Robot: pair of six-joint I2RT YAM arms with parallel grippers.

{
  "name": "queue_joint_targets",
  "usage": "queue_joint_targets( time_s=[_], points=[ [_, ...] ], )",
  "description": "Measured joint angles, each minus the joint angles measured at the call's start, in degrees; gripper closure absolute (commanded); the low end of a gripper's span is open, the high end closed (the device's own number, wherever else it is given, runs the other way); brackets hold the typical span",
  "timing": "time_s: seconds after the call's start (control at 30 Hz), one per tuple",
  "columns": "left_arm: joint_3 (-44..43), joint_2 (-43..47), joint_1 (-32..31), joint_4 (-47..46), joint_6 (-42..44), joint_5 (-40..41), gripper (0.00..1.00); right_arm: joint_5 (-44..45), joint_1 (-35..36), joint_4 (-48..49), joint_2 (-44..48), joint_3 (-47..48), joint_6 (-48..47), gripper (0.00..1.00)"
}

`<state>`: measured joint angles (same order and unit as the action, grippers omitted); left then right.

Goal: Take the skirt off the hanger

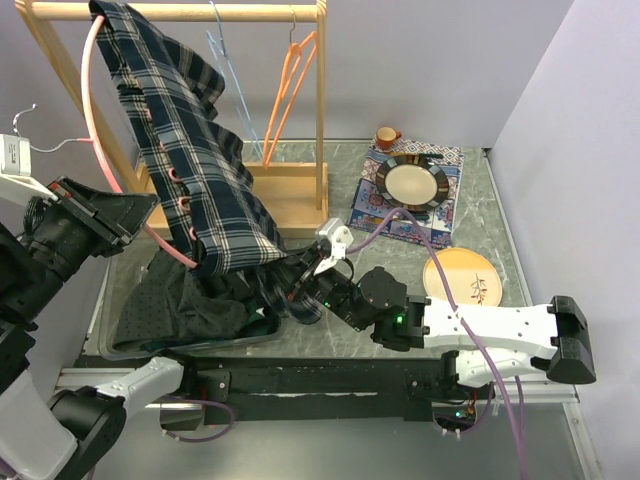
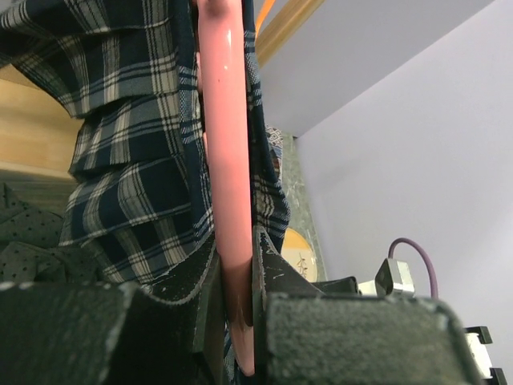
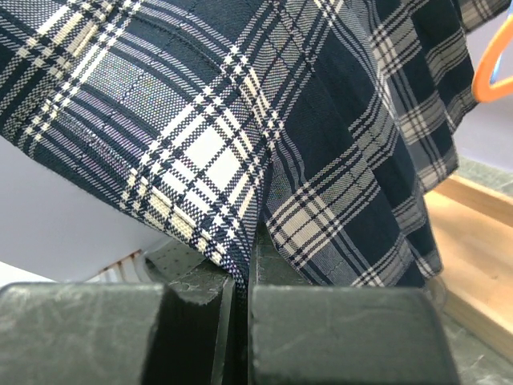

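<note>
One skirt (image 1: 190,160), one pink hanger (image 1: 89,100) (plus one blue hanger (image 1: 238,95), one orange hanger (image 1: 285,95)), two plates (image 1: 412,183) (image 1: 463,278), one mug (image 1: 386,136).

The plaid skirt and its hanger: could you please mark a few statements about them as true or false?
1. The left gripper clamps the pink hanger. True.
2. The right gripper is open, clear of the plaid skirt. False: it is shut on the skirt's hem.
3. An orange hanger hangs on the wooden rack. True.
4. The skirt lies folded on the table. False: it drapes over the pink hanger.
</note>
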<state>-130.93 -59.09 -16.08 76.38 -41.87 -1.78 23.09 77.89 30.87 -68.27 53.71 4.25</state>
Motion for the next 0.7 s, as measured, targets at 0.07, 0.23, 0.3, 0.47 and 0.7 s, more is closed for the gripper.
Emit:
queue_joint_targets(
  time_s=[0.07, 0.23, 0.3, 0.47, 0.7],
  points=[
    [0.07, 0.04, -0.09, -0.09, 0.44, 0.09, 0.99, -0.92, -1.18, 0.22, 0.00, -0.02, -0.28, 1.00],
    [-3.41, -1.79, -3.39, 1.60, 0.72, 1.46, 0.99, -4.96, -4.98, 1.84, 3.13, -3.32, 1.49, 1.00],
    [-2.38, -1.22, -4.44, 0.68, 1.25, 1.79, 0.99, -4.20, -6.64, 0.68, 5.31, -4.74, 1.49, 1.00],
    [-1.66, 3.63, -4.74, -2.86, 3.87, 4.72, 0.99, 1.86, -11.65, -4.66, 6.56, -5.79, 1.22, 1.00],
    [6.84, 14.75, -4.70, -9.07, 3.61, 3.23, 0.99, -2.80, -9.75, -12.72, 5.46, -2.80, 0.68, 1.00]
  ],
)
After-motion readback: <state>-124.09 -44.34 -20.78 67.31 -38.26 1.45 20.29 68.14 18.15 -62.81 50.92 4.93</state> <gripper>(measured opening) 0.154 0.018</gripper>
